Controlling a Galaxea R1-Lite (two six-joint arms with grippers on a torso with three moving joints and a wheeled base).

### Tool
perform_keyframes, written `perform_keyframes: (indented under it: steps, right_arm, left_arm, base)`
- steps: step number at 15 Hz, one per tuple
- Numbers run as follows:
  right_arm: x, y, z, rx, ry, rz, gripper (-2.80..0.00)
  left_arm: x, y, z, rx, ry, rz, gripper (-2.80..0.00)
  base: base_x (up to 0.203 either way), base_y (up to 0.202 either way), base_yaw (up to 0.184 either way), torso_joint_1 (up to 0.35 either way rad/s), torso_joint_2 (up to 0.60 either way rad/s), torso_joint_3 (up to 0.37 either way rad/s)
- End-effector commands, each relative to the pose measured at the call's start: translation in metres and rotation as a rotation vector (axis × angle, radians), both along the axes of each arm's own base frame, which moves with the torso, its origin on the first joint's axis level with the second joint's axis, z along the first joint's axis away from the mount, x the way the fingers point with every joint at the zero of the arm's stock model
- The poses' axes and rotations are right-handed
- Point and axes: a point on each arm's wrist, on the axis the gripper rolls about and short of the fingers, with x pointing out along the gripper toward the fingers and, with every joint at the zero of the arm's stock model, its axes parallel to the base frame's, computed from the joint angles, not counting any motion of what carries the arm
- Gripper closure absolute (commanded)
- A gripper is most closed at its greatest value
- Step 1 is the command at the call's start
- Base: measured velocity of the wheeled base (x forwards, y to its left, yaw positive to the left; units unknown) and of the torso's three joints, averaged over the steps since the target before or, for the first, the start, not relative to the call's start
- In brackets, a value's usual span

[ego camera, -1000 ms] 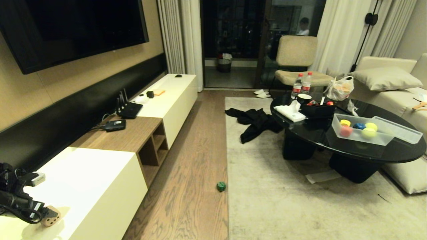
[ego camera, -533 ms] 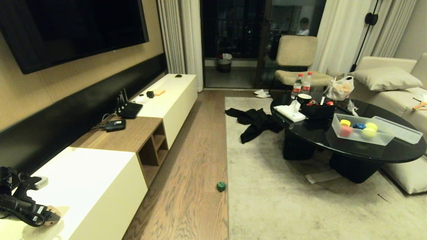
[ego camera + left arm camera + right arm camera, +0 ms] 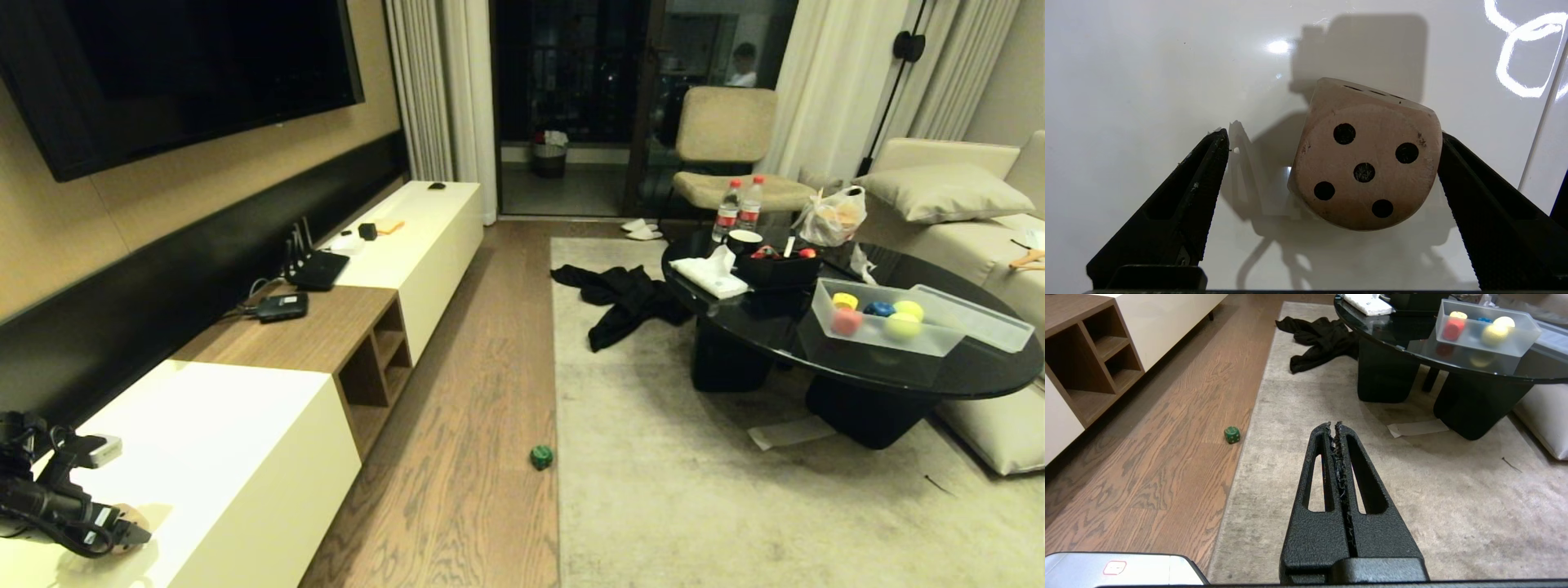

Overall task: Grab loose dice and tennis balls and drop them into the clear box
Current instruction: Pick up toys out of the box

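The tan die (image 3: pixel 1365 159) sits on the glossy white top of the TV cabinet (image 3: pixel 237 441), its five-pip face turned up toward the left wrist camera and one rounded corner tipped toward the far side. It looks light and rigid, with a matte, faintly scuffed skin that should give the pads some bite; the rounded corners, though, could let it squirm out if it is pinched on an edge, so the flat opposite side faces are the place to take it. The left gripper (image 3: pixel 1331 143) stands wide open around it, one finger just touching the die's side and the other well clear, so the die sits off-centre and will likely slide across the slick top as the fingers come together. On the floor lies a green die (image 3: pixel 540 456), and the clear box (image 3: pixel 878 336) waits on the black coffee table (image 3: pixel 963 371). The right gripper (image 3: pixel 1336 428) is closed on nothing, parked.
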Motion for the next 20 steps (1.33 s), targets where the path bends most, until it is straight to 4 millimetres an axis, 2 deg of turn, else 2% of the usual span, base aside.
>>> perform_keyframes:
  steps: [1,2,3,11,14,20]
  right_arm:
    - [0.000,0.000,0.000,-0.001,0.001,0.000,0.00]
    - [0.000,0.000,0.000,-0.001,0.001,0.000,0.00]
    - [0.000,0.000,0.000,-0.001,0.001,0.001,0.00]
    - [0.000,0.000,0.000,-0.001,0.001,0.000,0.00]
    - [0.000,0.000,0.000,-0.001,0.001,0.000,0.00]
    - [0.000,0.000,0.000,-0.001,0.001,0.000,0.00]
  left_arm:
    - [0.000,-0.001,0.000,0.001,-0.001,-0.005,-2.80]
    - [0.001,-0.001,0.000,0.001,-0.001,-0.005,-0.86]
    - [0.000,-0.001,0.000,0.001,-0.001,-0.005,0.00]
    - [-0.001,0.001,-0.002,-0.004,0.004,-0.002,0.00]
    - [-0.002,0.000,0.009,0.001,-0.021,-0.003,0.00]
    - [-0.014,-0.008,0.045,0.009,-0.101,-0.018,0.00]
  base:
    - [0.000,0.000,0.000,0.000,0.00,0.000]
    - [0.000,0.000,0.000,0.000,0.00,0.000]
    - [0.000,0.000,0.000,0.000,0.00,0.000]
    - [0.000,0.000,0.000,0.000,0.00,0.000]
    - [0.000,0.000,0.000,0.000,0.00,0.000]
    - [0.000,0.000,0.000,0.000,0.00,0.000]
